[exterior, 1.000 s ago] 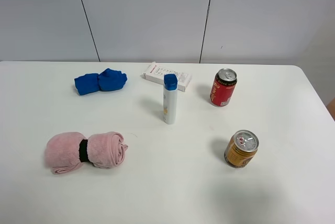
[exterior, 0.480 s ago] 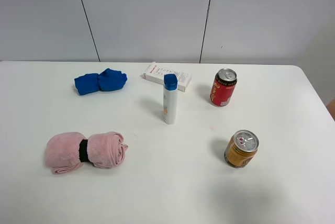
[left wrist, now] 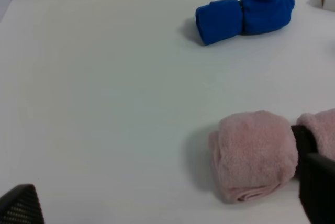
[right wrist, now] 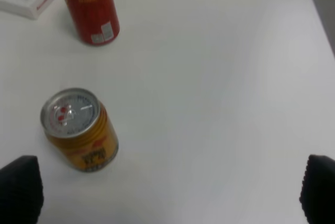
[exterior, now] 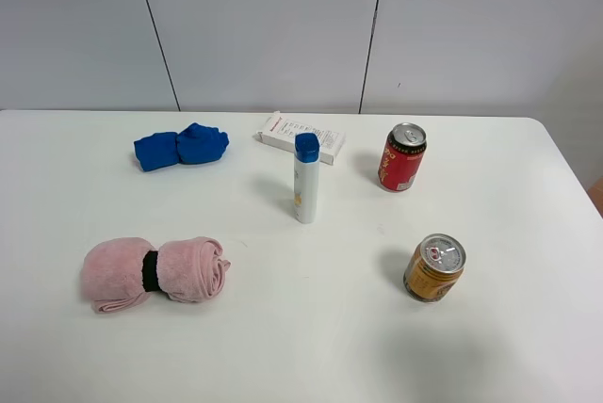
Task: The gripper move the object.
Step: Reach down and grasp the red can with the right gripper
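Note:
The red can [exterior: 402,157] with a silver top stands upright on the white table [exterior: 283,346] at the back right; it also shows in the right wrist view [right wrist: 90,8]. No arm or gripper shows in the exterior view. In the right wrist view the right gripper [right wrist: 172,192] has its two black fingertips [right wrist: 20,187] wide apart and empty, well short of the red can. In the left wrist view the left gripper [left wrist: 167,203] is open and empty, its fingertips [left wrist: 21,205] at the frame's lower corners.
A gold can [exterior: 434,267] stands in front of the red can, nearest the right gripper [right wrist: 79,129]. A white bottle with blue cap [exterior: 305,178], a white box [exterior: 302,136], a blue cloth [exterior: 180,146] and a rolled pink towel [exterior: 154,272] lie on the table.

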Robot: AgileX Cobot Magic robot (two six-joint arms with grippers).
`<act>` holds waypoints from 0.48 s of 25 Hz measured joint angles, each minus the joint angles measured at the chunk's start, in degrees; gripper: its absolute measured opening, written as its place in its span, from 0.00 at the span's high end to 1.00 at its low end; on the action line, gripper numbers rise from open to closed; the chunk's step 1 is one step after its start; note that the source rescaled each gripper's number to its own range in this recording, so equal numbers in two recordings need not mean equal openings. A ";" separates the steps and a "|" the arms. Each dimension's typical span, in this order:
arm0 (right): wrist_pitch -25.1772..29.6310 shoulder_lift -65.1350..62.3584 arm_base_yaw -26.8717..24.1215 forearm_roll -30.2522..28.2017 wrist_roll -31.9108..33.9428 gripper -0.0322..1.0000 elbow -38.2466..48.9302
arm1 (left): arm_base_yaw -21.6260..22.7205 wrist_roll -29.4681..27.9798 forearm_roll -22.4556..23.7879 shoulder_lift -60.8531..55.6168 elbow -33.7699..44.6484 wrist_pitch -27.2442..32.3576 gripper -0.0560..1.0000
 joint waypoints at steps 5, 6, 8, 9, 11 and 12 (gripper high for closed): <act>-0.29 13.08 0.00 1.29 0.00 0.02 -1.23 | 0.00 0.00 0.00 0.00 0.00 0.00 0.00; -0.85 15.95 0.00 1.70 0.00 0.02 -2.40 | 0.00 0.00 0.00 0.00 0.00 0.00 0.00; -2.43 23.09 0.00 2.35 0.00 0.02 -5.35 | 0.00 0.00 0.00 0.00 0.00 0.00 0.00; -3.36 26.26 0.00 2.43 0.00 0.02 -7.23 | 0.00 0.00 0.00 0.00 0.00 0.00 0.00; -4.44 34.28 0.00 2.43 0.00 0.02 -11.60 | 0.00 0.00 0.00 0.00 0.00 0.00 0.00; -4.65 38.32 0.00 2.43 0.00 0.02 -13.60 | 0.00 0.00 0.00 0.00 0.00 0.00 0.00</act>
